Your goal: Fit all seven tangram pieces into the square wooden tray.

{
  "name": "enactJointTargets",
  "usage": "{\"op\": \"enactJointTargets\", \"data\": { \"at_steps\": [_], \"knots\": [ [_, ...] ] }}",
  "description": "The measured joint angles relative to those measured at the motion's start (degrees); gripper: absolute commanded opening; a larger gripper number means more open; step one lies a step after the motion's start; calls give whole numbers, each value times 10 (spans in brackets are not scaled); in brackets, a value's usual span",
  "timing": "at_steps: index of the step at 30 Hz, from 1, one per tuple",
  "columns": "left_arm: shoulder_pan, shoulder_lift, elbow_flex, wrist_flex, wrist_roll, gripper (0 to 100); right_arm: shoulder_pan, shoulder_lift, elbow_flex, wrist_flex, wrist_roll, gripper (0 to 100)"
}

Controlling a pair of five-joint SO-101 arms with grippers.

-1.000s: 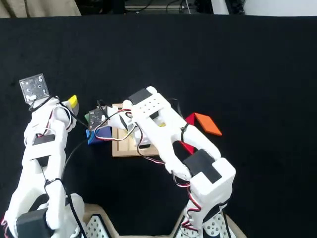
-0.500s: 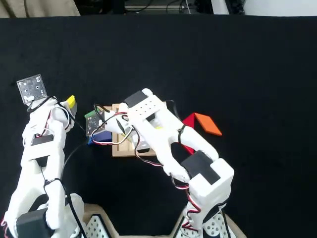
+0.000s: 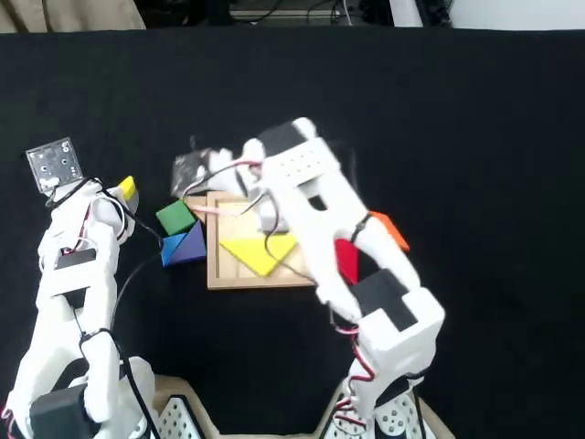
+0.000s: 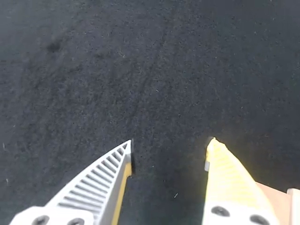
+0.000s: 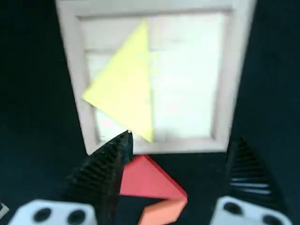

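The square wooden tray (image 3: 213, 273) lies at the table's middle with a big yellow triangle (image 3: 259, 252) flat inside it. A green square (image 3: 175, 218) and a blue triangle (image 3: 188, 247) rest just left of the tray. A red triangle (image 3: 346, 260) and an orange piece (image 3: 393, 230) lie on its right. My right gripper (image 5: 183, 139) hangs open and empty above the tray (image 5: 236, 70), near the yellow triangle (image 5: 126, 91) and red triangle (image 5: 149, 180). My left gripper (image 4: 170, 142) is open over bare black cloth, left of the green square; its yellow finger (image 3: 129, 189) shows from above.
The right arm (image 3: 302, 169) arches over the tray's far right part and hides some of it. Black cloth covers the whole table, with wide free room at the back and far right. The arm bases stand at the front edge.
The right arm has risen and swung back from low over the tray's left side, uncovering the yellow triangle in the tray and the green and blue pieces. The left arm has barely moved.
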Motion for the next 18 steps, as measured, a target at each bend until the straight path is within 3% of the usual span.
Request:
{"op": "enactJointTargets", "data": {
  "at_steps": [6,12,15,18],
  "knots": [
    [42,0,8,0,-2,256,50,-15,-64,49,-18,304],
    [153,-1,12,5,-134,256,130,-120,-156,94,-199,303],
    [209,0,-4,69,-186,256,201,-151,-156,95,-307,282],
    [253,0,-71,192,-200,256,260,-154,-111,94,-370,145]
  ]
}}
